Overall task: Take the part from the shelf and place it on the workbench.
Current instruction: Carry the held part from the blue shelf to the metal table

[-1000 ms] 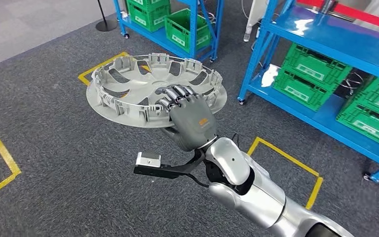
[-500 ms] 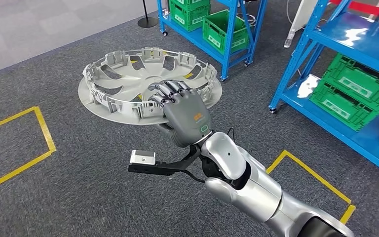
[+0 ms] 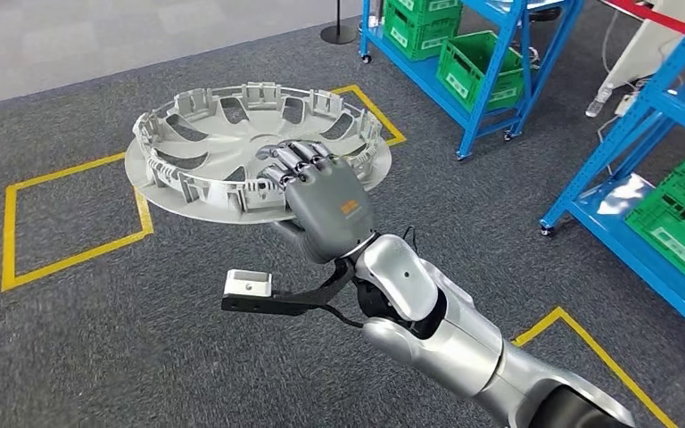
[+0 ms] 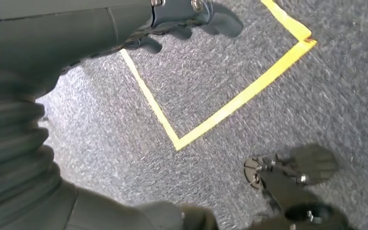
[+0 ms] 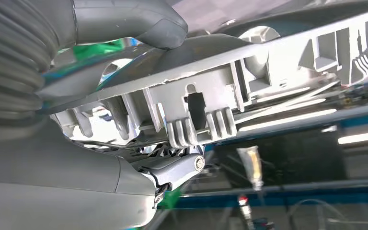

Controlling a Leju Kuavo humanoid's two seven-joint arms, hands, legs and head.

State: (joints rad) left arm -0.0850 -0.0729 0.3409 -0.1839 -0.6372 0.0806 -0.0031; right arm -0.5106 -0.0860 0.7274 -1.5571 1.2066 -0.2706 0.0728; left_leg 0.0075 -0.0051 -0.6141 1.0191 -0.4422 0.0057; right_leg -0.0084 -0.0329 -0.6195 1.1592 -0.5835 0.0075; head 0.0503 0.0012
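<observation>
The part is a grey plastic wheel cover (image 3: 232, 152) with spokes and a ring of clips, held roughly flat above the carpet in the head view. My right hand (image 3: 321, 201) grips its near rim, fingers curled over the top edge. In the right wrist view the thumb (image 5: 134, 21) presses on the rim of the wheel cover (image 5: 278, 62), whose clips show close up. My left hand (image 4: 67, 38) hangs over the floor in the left wrist view, its dark fingers (image 4: 187, 12) holding nothing.
A blue rack with green crates (image 3: 473, 53) stands at the back. A second blue rack (image 3: 669, 205) with crates is at the right. Yellow tape squares (image 3: 71, 214) mark the grey carpet. A stanchion base (image 3: 339, 34) stands at the far edge.
The camera has turned: the racks slid right in the picture and a taped square came in at the left. My right hand kept its grip on the wheel cover.
</observation>
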